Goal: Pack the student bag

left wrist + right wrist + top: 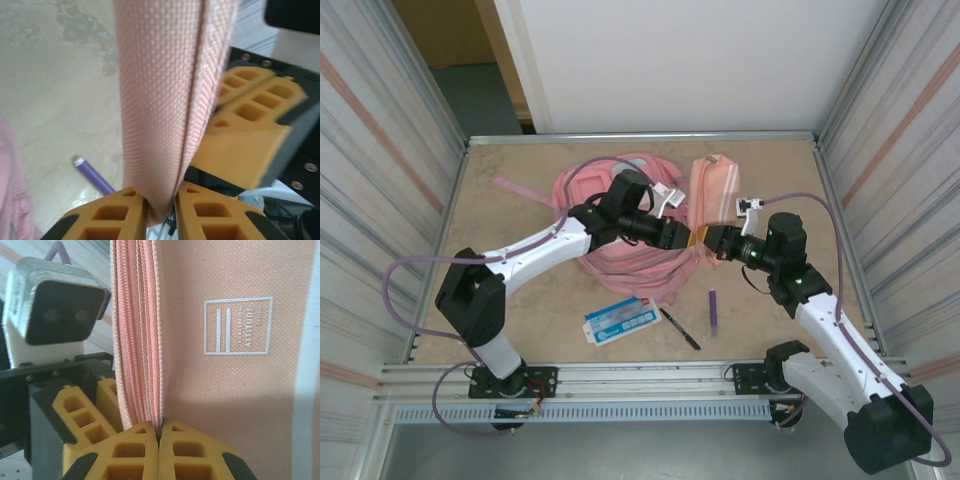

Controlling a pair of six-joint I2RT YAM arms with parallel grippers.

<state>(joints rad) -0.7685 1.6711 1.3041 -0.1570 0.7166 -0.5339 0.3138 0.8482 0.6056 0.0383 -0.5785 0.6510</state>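
Left fingers (125, 212) and right fingers (131, 445) each clamp a thin edge of the peach pouch (715, 190), upright just right of the bag (620, 268) lying central on the tabletop (540, 312). If the arms pull unevenly, one shallow pinch may slip and the pouch swing or drop short of the bag.

student bag (230, 405): pink woven cloth, matt, coarse visible weave, ribbed zipper tape | logo (238, 326): silvery print, faint sheen | left gripper (161, 212), right gripper (159, 440): orange moulded plastic, matt, smooth | bench (50, 100): mottled beige stone look, smooth, dull | purple pen (92, 175): smooth, glossy plastic | camera housing (20, 347): pale matt plastic
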